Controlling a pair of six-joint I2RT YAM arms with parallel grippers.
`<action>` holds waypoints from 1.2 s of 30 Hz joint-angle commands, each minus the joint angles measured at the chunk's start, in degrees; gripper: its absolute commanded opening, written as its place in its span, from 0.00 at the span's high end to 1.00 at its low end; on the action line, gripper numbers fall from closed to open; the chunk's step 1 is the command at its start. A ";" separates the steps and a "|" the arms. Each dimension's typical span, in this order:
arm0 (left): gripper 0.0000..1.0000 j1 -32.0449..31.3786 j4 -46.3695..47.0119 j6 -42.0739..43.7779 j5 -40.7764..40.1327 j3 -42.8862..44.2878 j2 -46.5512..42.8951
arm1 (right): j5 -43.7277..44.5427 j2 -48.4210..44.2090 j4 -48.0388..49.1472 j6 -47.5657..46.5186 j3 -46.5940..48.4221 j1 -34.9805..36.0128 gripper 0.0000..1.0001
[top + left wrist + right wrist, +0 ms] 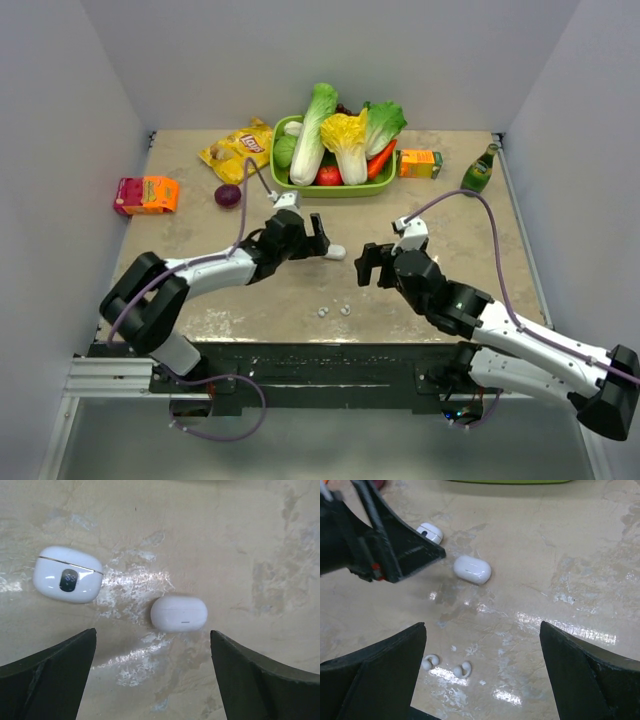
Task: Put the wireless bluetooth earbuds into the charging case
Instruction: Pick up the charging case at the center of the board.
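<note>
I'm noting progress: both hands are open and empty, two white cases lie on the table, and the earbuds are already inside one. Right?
No. The earbuds are not inside a case: the right wrist view shows two lying loose on the table. The rest stands: left hand and right hand open and empty, plain case and windowed case on the table.

1. Worktop (200, 290), centre: charging case (179, 613) lying between left tool (327, 240) and right tool (361, 265); second case (67, 575) just beside it.
2. Towards the near edge: wireless bluetooth earbuds (462, 669), side by side, apart from both cases.
3. Far edge: basket (345, 190); bag (237, 148) to its left, carton (420, 163) and bottle (480, 170) to its right.
</note>
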 commanded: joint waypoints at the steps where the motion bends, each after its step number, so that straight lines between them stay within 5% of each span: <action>1: 0.00 -5.66 -12.99 4.88 -7.54 10.57 7.62 | 1.62 -3.72 0.97 2.47 -1.02 -0.01 0.02; 5: 0.00 -9.70 -19.70 5.32 -12.67 19.02 14.83 | 1.79 -5.04 0.01 2.30 -0.85 -0.01 0.02; 12: 0.00 -10.15 -14.62 4.44 -11.88 16.57 15.28 | 1.97 -6.71 -1.05 1.86 -1.29 -0.01 0.02; 36: 0.04 -10.94 -22.51 0.24 -15.04 25.27 25.65 | 1.53 -7.24 0.09 1.68 -2.25 -0.10 0.02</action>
